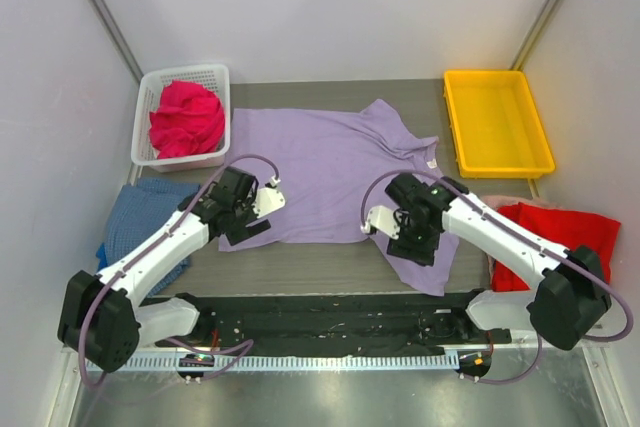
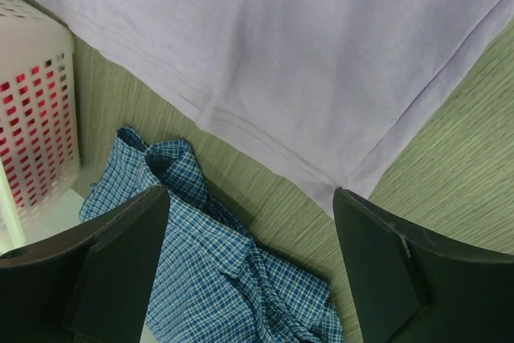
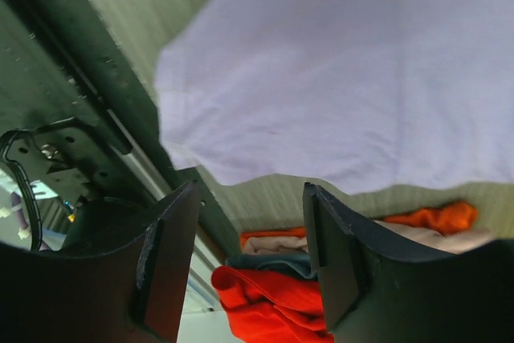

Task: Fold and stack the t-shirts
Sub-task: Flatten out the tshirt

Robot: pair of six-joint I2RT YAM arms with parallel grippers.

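Landmark: lavender t-shirt (image 1: 330, 172), spread flat in the middle of the table (image 1: 330, 269), collar towards the yellow tray (image 1: 497, 117).
Left gripper (image 2: 250, 198): jaws wide apart, nothing between them; hovers over the lavender shirt's near-left corner. In the wrist view the hemmed corner tip lies between the fingers, closer to the right-hand one.
Right gripper (image 3: 250, 190): jaws parted, gripping nothing; sits over the lavender shirt's near-right edge, whose rounded border shows just beyond the fingertips.
Lavender shirt, cloth: thin, smooth knit, plain, double-stitched hem, few wrinkles, small white label at the collar.
Blue checked shirt (image 2: 225, 271): crumpled heap left of the lavender shirt, just beside its corner; fine woven check.
Magenta-pink shirt (image 1: 187, 119): bunched inside the white mesh basket (image 1: 215, 77), at the lavender shirt's far-left corner.
Red shirt (image 1: 565, 232): rumpled, right of the lavender shirt, near the right arm's base.
Basket: rigid plastic lattice, rectangular.
Tray: glossy plastic, shallow, rectangular, right of the lavender shirt's collar.
Table: grey-green wood grain.
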